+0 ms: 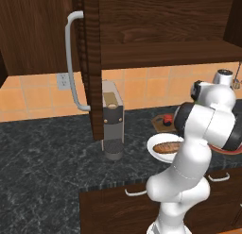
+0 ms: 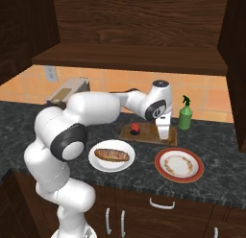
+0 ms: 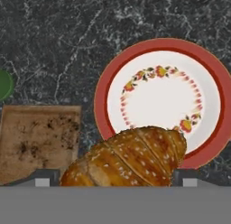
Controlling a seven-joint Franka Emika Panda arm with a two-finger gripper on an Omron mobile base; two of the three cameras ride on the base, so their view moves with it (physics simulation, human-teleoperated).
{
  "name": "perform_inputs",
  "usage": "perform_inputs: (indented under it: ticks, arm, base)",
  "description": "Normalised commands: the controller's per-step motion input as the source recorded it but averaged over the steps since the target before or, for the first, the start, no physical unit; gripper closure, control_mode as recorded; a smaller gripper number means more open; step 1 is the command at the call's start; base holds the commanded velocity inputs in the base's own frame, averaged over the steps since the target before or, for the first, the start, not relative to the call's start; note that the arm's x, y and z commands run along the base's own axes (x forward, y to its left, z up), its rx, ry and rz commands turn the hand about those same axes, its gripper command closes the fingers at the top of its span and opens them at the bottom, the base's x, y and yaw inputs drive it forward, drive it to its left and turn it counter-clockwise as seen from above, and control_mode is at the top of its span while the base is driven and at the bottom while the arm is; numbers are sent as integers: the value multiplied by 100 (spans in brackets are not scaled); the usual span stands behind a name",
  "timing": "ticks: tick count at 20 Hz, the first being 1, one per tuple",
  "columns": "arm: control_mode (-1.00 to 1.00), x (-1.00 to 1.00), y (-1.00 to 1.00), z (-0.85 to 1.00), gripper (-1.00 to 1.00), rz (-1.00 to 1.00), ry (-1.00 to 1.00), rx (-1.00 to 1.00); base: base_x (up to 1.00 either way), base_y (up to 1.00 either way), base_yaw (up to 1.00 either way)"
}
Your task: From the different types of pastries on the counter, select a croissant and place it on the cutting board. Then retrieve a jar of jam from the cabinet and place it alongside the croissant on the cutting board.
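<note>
Here, croissant [image 3: 126, 157] clamped between the tool [image 3: 117, 179] fingers, hanging over the red-rimmed plate [image 3: 212, 74] edge, just beside the cutting board [image 3: 40, 137]. Red jar of jam [image 2: 135, 128] already on that board. Longer pastry [image 2: 111, 155] on white plate [image 2: 96, 162], on the countertop [image 2: 211, 184].

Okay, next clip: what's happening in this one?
The arm's gripper holds the croissant over the edge of the red-rimmed plate, beside the cutting board. The jam jar already sits on the board. The long pastry lies on a white plate, and the cabinet door stands open.
</note>
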Motion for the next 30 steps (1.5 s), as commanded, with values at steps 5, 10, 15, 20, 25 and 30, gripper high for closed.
perform_inputs:
  ticks: [5,10,15,20,25,30]
  arm:
    - [-100,64,5,15,100,26,-6,7]
    - [-100,48,-5,17,100,19,-7,5]
    - [-100,37,47,-54,100,-3,-24,-10]
    - [-100,28,26,-26,100,0,-12,-6]
    - [-100,33,2,-30,100,0,-5,-7]
    - [-100,48,-6,-33,100,0,12,-9]
  base:
    - [0,0,0]
    - [0,0,0]
    - [0,0,0]
    - [0,0,0]
    - [0,0,0]
    - [0,0,0]
